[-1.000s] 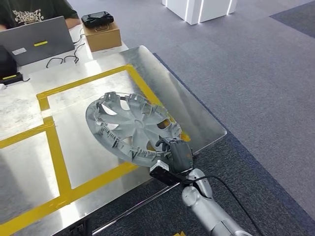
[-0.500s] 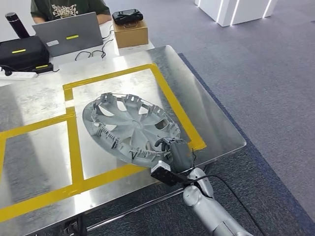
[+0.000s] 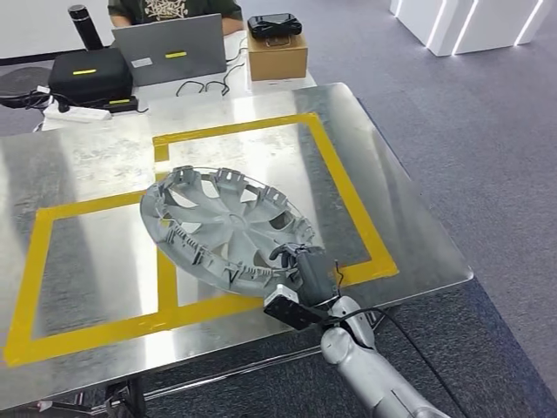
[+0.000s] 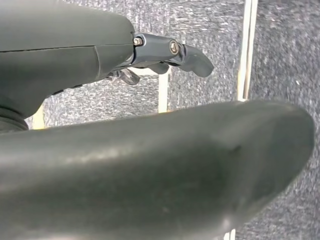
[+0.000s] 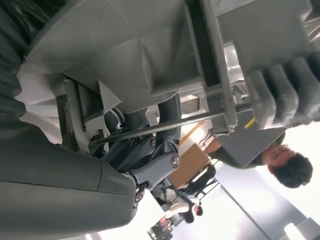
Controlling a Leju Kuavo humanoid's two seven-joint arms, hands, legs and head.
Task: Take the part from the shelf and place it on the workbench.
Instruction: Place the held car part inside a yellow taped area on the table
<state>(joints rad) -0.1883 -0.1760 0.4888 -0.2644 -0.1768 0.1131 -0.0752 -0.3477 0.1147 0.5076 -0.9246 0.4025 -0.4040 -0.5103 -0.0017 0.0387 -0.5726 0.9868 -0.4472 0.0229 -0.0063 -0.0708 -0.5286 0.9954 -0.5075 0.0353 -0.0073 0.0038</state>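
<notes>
Right hand (image 3: 307, 268) grips near rim of wheel cover (image 3: 223, 228), held tilted above workbench (image 3: 420, 235), over the yellow tape frame (image 3: 341, 187). Left hand (image 4: 158, 50) empty, fingers apart. Advice: level the cover, lower gently, then release.

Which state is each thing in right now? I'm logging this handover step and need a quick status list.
Wheel cover: held tilted over the workbench, inner side up.
Right robot hand: grips the wheel cover's near rim.
Left robot hand: holds nothing, over carpet.
Workbench: yellow-taped metal top.
Laptop: open, lid toward the camera.
Cardboard box: closed, black device on top.
</notes>
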